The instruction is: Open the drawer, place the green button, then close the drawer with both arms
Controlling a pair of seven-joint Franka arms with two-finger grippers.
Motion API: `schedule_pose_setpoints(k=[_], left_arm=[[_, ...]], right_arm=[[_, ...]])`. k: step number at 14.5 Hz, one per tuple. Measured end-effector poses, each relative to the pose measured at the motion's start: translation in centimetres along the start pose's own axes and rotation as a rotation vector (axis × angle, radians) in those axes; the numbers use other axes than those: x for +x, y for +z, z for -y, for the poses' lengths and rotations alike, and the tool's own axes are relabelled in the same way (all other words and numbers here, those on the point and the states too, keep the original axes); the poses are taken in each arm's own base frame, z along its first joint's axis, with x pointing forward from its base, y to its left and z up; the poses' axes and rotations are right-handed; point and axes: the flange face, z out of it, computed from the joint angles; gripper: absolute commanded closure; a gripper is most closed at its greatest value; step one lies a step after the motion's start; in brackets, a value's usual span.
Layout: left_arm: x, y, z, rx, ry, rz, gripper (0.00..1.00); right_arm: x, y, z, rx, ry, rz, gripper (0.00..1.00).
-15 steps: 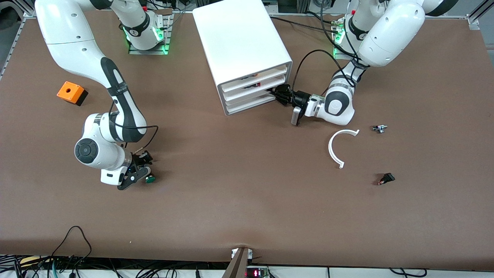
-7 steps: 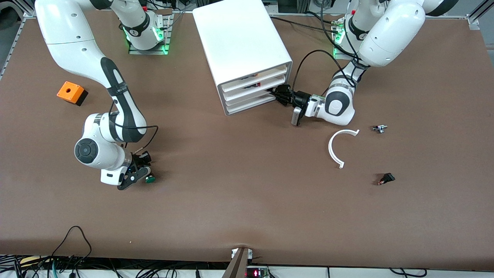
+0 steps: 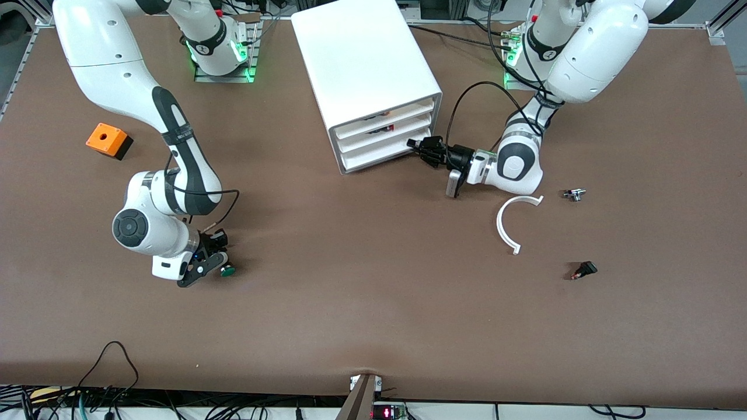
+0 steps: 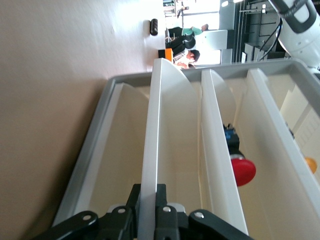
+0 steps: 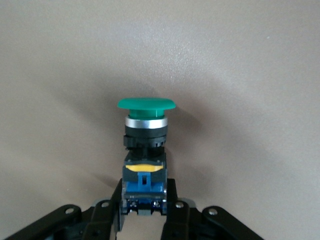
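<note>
Two arms [image 3: 175, 140], one cabinet [image 3: 365, 70] of three drawers [image 3: 379, 153], one green button [image 3: 226, 270], one orange box [image 3: 106, 140]

Brown table [image 3: 373, 303]: white cabinet [image 3: 365, 70], orange box [image 3: 107, 140], button [image 3: 226, 270], white arc [image 3: 513, 221], black switch [image 3: 583, 270].

Place was robot lab. Two big white robot arms [image 3: 146, 116] stood bolted at worktop [image 3: 373, 303] edge, green lights glowing at bases. Brown mat covered worktop. Metal frame rails ran along sides. Many black cables [image 3: 111, 373] hung at near edge, small box with red number lights [image 3: 388, 412] there too. Left wrist view showed people sitting at desks farther off in bright room.
</note>
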Motion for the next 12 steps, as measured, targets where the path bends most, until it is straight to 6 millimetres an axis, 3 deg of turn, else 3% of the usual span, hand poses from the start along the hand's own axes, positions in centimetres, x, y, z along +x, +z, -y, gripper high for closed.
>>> schedule_pose_setpoints(k=[5, 12], left_arm=[[3.0, -3.0, -0.7, 0.051, -0.018, 0.007, 1.00], [4.3, -4.7, -0.7, 0.075, -0.021, -0.009, 1.00]], right_arm=[[0.9, -1.9, -0.2, -0.019, -0.005, -0.036, 0.74], [2.2, -11.0, -0.3, -0.078, -0.028, -0.154, 0.74]])
